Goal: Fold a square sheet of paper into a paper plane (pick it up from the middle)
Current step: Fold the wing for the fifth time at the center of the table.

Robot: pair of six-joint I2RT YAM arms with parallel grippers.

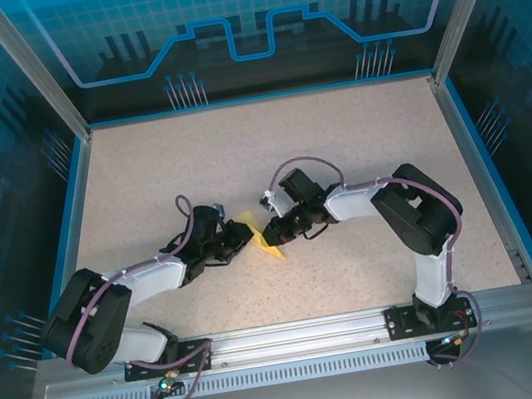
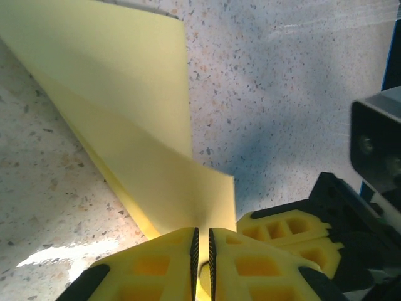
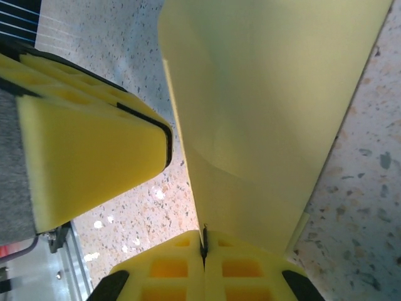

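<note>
While bare table [image 1: 337,138] surrounds them, left tool [image 2: 202,241] is slightly open at the folded paper and right tool [image 3: 204,243] pinches an edge of it.

My left arm [image 1: 147,279] and my right arm [image 1: 387,198] both bend low and reach in to meet in the middle. My left end effector [image 2: 202,241] is slightly open at the yellow paper [image 2: 125,94]. My right end effector [image 3: 203,244] squeezes it, fingers [image 3: 169,266] pressed together.

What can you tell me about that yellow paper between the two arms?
The paper is thin, plain and pale yellow, folded into overlapping layers with a pointed end. It is near the middle of the speckled table. The left gripper is slightly open at the paper, and the right gripper pinches an edge, shut on it.
</note>
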